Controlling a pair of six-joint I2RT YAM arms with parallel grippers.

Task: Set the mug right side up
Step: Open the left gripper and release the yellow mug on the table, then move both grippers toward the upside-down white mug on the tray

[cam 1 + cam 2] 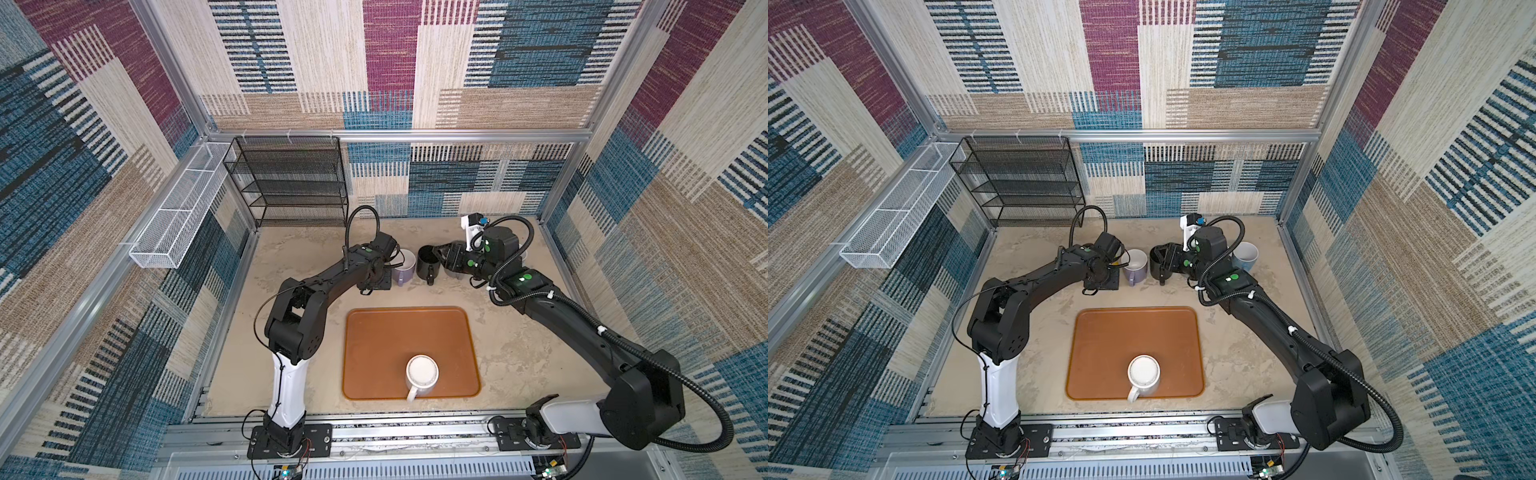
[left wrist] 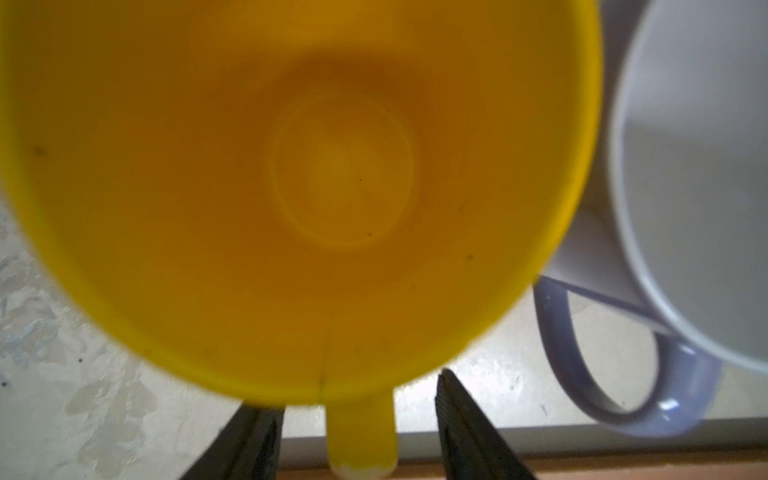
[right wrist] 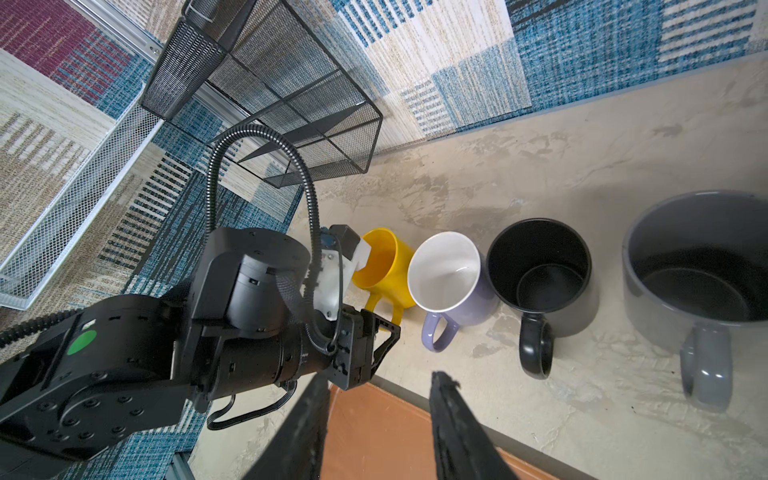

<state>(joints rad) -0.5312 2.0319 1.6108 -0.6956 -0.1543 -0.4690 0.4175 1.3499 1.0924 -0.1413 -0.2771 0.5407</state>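
Fingers (image 2: pixel 465 424) of bent left arm (image 1: pixel 324 282) sit spread, apparently astride yellow mug (image 2: pixel 291 187) handle (image 2: pixel 361 436).

You see a yellow mug (image 3: pixel 386 266), lilac mug (image 3: pixel 451 286), black mug (image 3: pixel 540 274) and grey mug (image 3: pixel 698 266); a white mug (image 1: pixel 422 372) sits at 6 o'clock on your orange-brown tray (image 1: pixel 374 340).

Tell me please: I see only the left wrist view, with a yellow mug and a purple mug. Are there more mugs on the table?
Observer: Yes, a black mug and a grey mug stand upright in line with the purple mug.
Operator: Is any mug upside down?
Observer: The white mug on the orange tray looks bottom up.
Operator: Is the right gripper free?
Observer: Yes, the right gripper is open and empty.
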